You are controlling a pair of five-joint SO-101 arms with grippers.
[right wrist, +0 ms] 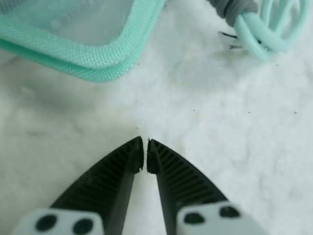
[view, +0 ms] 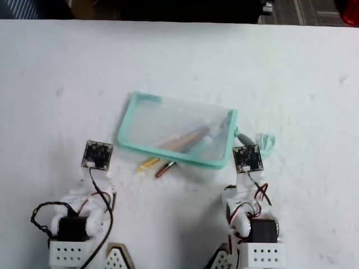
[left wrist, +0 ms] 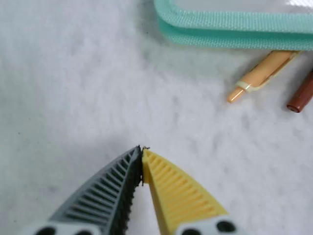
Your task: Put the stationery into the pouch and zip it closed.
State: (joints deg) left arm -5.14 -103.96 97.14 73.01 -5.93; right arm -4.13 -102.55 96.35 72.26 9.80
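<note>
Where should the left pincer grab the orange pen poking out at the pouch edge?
Probably across the exposed barrel of the orange pen, between tip and pouch rim, coming down from above: it lies flat on the table, and the brown pen sits close beside it.

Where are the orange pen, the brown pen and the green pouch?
orange pen point(left wrist: 261, 74), left wrist view, on the middle of its barrel.
brown pen point(left wrist: 301, 94), left wrist view, on its dark end.
pouch point(view: 196, 161), high view, on the green edge nearest the arms.
</note>
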